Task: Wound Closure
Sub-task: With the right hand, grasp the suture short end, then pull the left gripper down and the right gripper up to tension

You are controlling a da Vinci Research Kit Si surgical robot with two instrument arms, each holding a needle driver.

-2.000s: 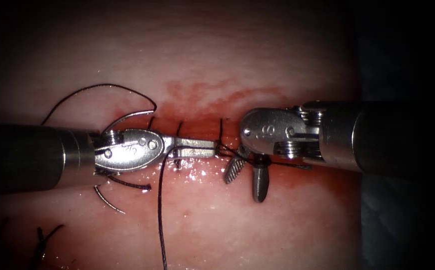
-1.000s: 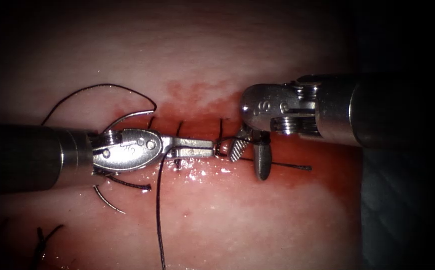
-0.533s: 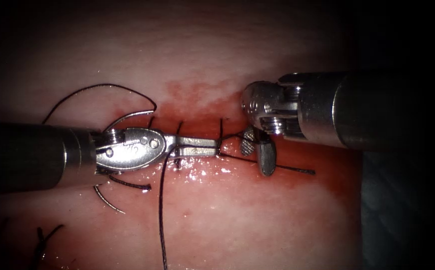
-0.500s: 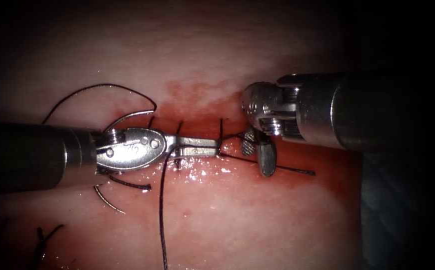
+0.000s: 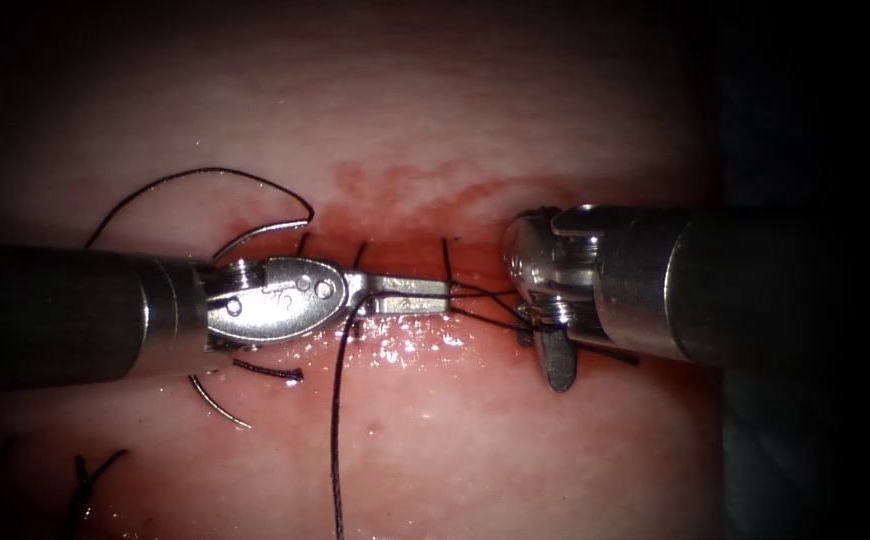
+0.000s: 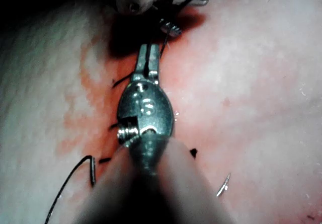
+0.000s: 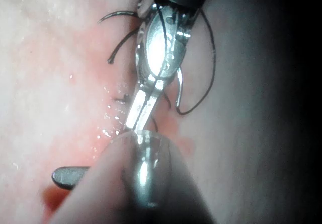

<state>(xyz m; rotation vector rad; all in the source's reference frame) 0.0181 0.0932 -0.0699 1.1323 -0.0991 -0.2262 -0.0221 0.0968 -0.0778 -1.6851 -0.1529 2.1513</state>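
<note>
Red-stained tissue [image 5: 475, 440], stitched cut [image 5: 405, 262].
Left end effector [image 5: 447, 296] grips thread [image 5: 335, 430]; right end effector [image 5: 545, 345] narrowly parted around strands; needle [image 5: 255, 233] lies loose at left.

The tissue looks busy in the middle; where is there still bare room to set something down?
Bare tissue lies below the cut, right of the hanging thread, and above the stained band. It is crowded along the cut: the left tool, shut on thread, meets the right tool among stitches, with the needle lying by the left tool's wrist.
</note>
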